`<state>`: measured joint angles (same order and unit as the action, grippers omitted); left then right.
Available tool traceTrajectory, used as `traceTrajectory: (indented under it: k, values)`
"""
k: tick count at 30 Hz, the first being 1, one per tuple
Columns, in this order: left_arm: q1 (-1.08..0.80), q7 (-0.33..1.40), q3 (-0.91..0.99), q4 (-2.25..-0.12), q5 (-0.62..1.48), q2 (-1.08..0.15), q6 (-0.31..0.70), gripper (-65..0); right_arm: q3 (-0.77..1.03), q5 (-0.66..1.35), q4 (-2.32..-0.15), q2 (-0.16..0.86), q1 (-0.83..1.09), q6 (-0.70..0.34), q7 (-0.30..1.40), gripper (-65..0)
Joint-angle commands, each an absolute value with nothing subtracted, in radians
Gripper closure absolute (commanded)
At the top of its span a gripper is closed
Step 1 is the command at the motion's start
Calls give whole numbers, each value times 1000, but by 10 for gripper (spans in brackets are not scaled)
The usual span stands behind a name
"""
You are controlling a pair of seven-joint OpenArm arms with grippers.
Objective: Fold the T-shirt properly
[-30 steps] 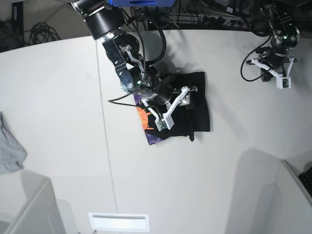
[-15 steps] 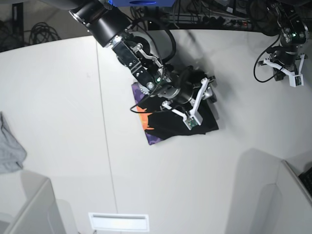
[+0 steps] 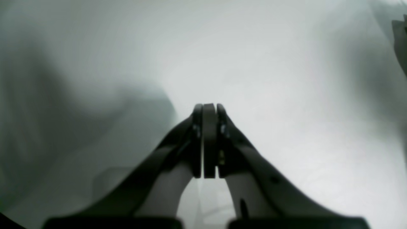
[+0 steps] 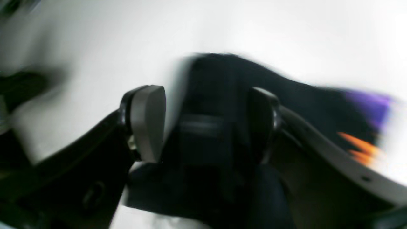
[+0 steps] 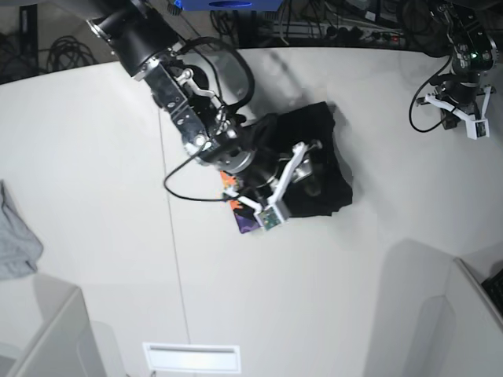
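The black T-shirt (image 5: 324, 132) lies bunched in a rough folded block at the table's middle. A bit of its purple and orange print (image 5: 243, 221) shows at its lower left edge. My right gripper (image 5: 302, 177) is moving well above the shirt. In the blurred right wrist view its fingers stand apart, open (image 4: 206, 124), with black cloth (image 4: 295, 92) between and behind them and the print (image 4: 365, 101) at the right. My left gripper (image 5: 460, 110) is at the far right back of the table, away from the shirt. Its pads (image 3: 205, 140) are pressed together with nothing between them.
A small light grey cloth (image 5: 14, 236) lies at the table's left edge. Grey bin walls rise at the lower left (image 5: 47, 330) and lower right (image 5: 464, 314). Cables hang behind the table's back edge.
My right arm swung back to the left over the shirt, and the shirt's right part spread out and shifted. The left arm hardly moved in the last half second.
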<state>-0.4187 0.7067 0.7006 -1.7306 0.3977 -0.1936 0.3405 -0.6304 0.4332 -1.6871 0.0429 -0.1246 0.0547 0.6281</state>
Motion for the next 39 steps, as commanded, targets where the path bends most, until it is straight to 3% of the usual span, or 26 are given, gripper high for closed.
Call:
traceTrajectory:
  k: [1, 2, 4, 5, 10, 20, 25, 32, 37, 39]
  values:
    - [-421, 687, 705, -1748, 406, -209, 343, 0, -608, 449, -1704, 39, -127, 41, 607, -287]
    - [-421, 687, 705, -1748, 406, -208, 343, 0, -587, 450, -1704, 45, -114, 41, 607, -225]
    - [-420, 687, 704, -1748, 406, -208, 344, 0, -564, 450, -1704, 53, -84, 39, 607, -41]
    - [-420, 687, 704, -1748, 406, -208, 344, 0, -564, 450, -1704, 53, -71, 39, 607, 0]
    - [-415, 687, 677, -1750, 406, -206, 344, 0, -585, 452, -1687, 44, -10, 39, 607, 0]
    - [-414, 687, 567, -1830, 407, -170, 344, 0, -854, 452, -1515, 31, -68, 39, 607, 0]
    - [-414, 687, 565, -1882, 423, -162, 344, 0, -789, 455, -1607, 59, -38, 39, 608, 0]
    - [-435, 687, 568, -1857, 794, -197, 344, 0, -604, 456, -1759, 97, 36, 39, 608, 0]
    - [-440, 687, 567, -1856, 928, -206, 344, 0, -479, 456, -1819, 97, 90, 38, 608, 0]
    - [-440, 687, 567, -1856, 935, -206, 344, -132, -450, 455, -1821, 99, 104, 38, 608, 0]
